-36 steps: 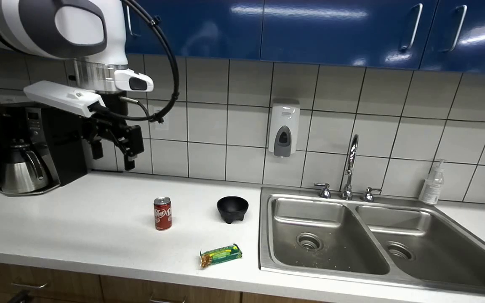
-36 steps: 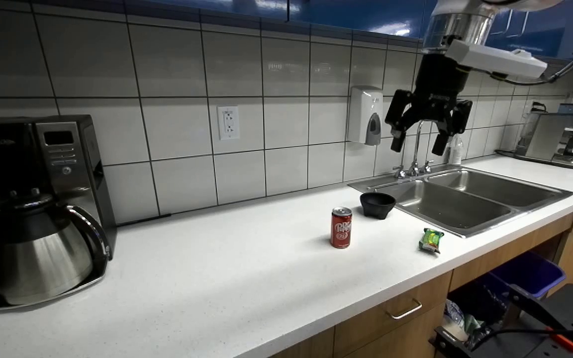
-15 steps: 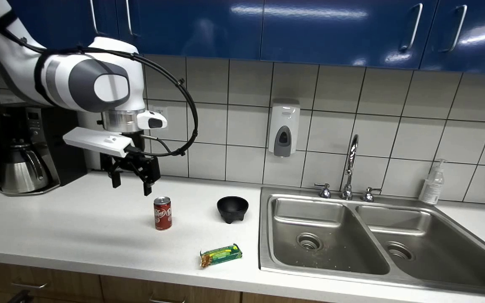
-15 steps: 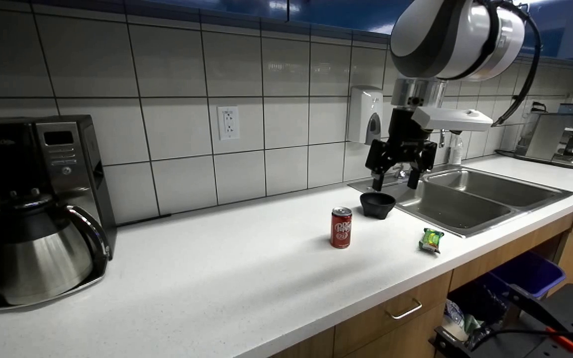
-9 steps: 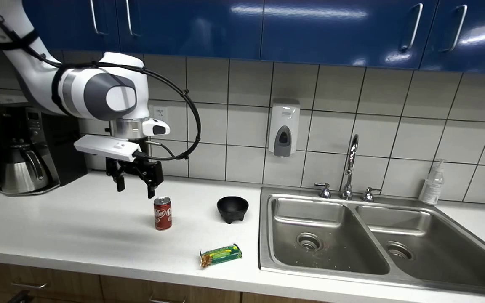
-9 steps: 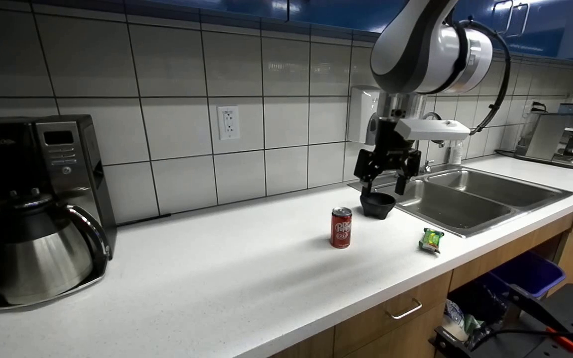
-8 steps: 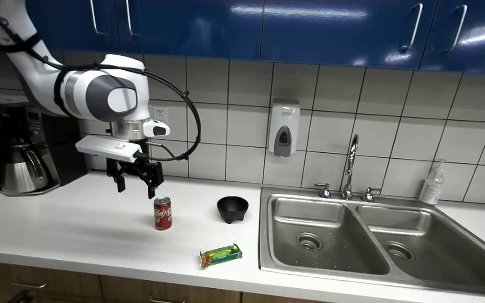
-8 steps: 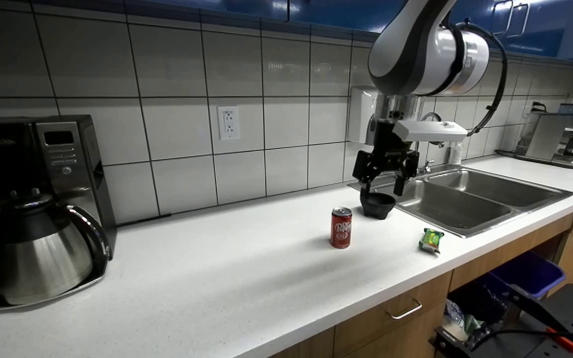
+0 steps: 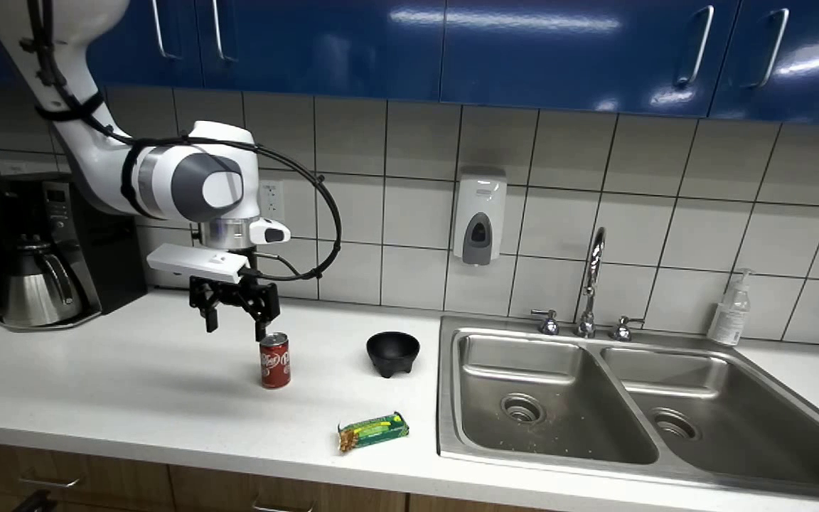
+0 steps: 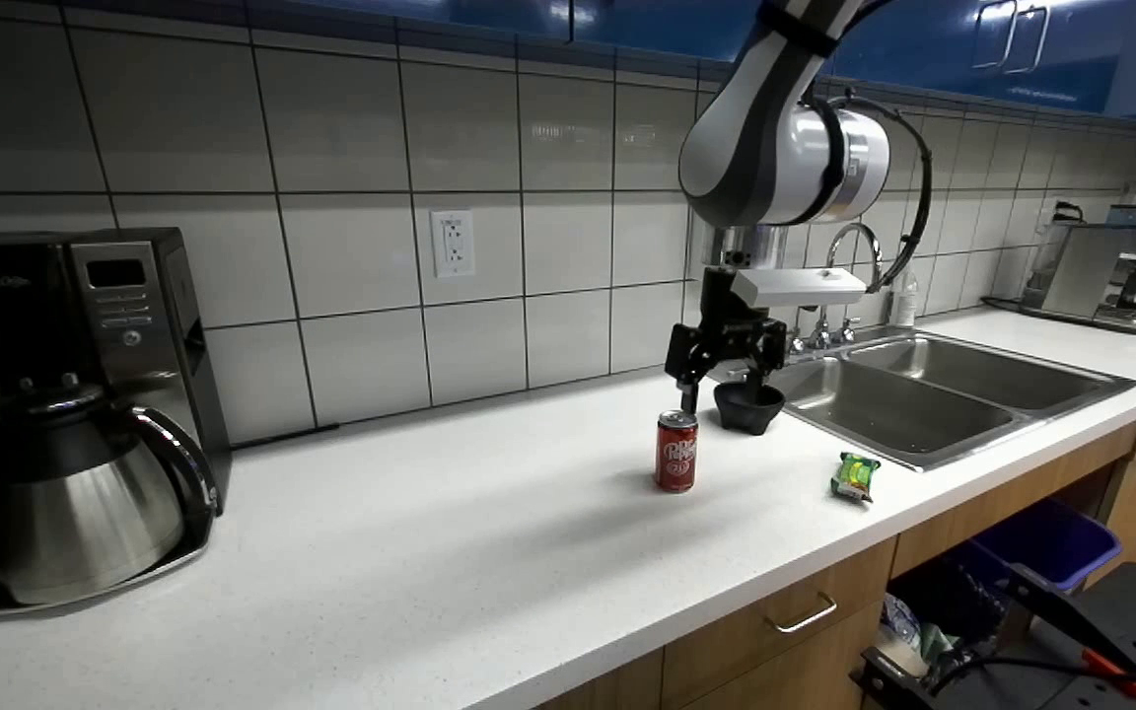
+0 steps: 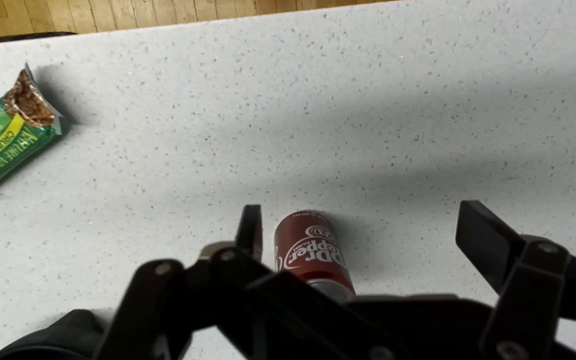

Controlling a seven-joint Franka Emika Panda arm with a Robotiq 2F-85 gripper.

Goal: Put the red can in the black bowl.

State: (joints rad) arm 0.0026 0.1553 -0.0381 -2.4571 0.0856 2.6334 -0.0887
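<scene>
Near the red can (image 9: 275, 366), the spread gripper (image 9: 236, 333) points down

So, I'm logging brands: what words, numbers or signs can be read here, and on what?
"Dr Pepper" on the red can
"23" on the red can
"NATURE VALLEY" on the green packet
"CRUNCHY" on the green packet
Too small or blurred: markings on the coffee machine, wall dispenser and pump bottle; finer print on the red can and green packet.

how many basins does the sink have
2, side by side in both exterior views: the near basin is closer to the black bowl, the far basin farther from it. None seems hidden.
</scene>
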